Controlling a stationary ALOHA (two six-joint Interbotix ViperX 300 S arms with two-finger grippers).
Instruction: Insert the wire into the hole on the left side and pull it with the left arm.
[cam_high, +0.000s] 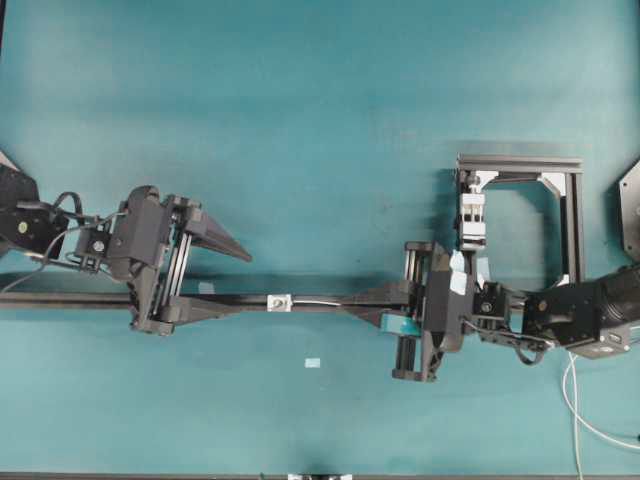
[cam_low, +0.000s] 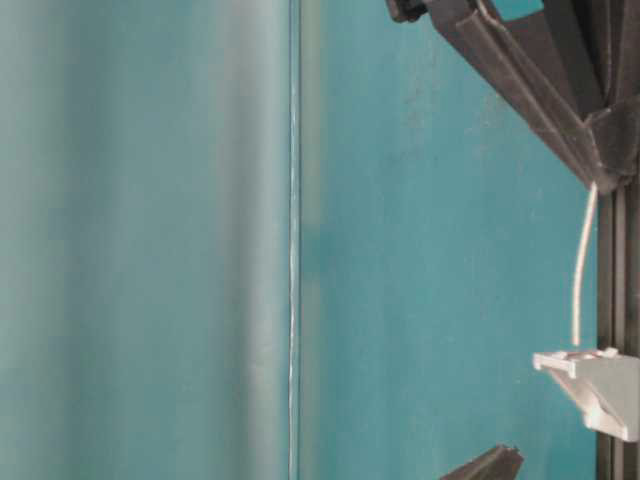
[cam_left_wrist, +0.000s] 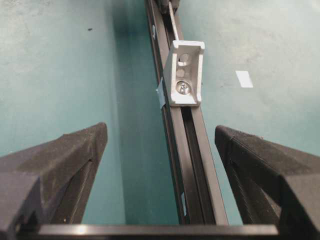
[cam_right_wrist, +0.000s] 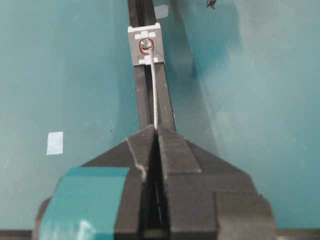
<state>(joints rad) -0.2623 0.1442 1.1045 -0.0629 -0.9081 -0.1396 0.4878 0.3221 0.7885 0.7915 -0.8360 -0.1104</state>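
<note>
Along the black rail (cam_high: 60, 300) that crosses the teal table (cam_high: 300, 120), everything I care about sits on one line. My right gripper (cam_right_wrist: 156, 131) is pinched shut on the wire (cam_right_wrist: 154, 100), and the free end runs straight ahead of the fingertips, parallel to the rail, to the white block with the hole (cam_right_wrist: 145, 45). From the right wrist view the tip looks to be at the block's near face; I cannot tell whether it has entered the opening. From the table-level view the wire (cam_low: 580, 270) bows slightly before it meets the block.

My left gripper (cam_left_wrist: 160, 145) waits on the far side of the block with its jaws wide and nothing in them, one finger on each side of the rail. The block lies straight ahead of it, well apart, and I see no wire tip poking out on that side. I judge the next push belongs to the right arm, along the rail's axis toward the left.

The table is flat and uncluttered here: only a small tape patch (cam_high: 312, 362) beside the rail, and a metal frame (cam_high: 520, 215) behind the right arm.
</note>
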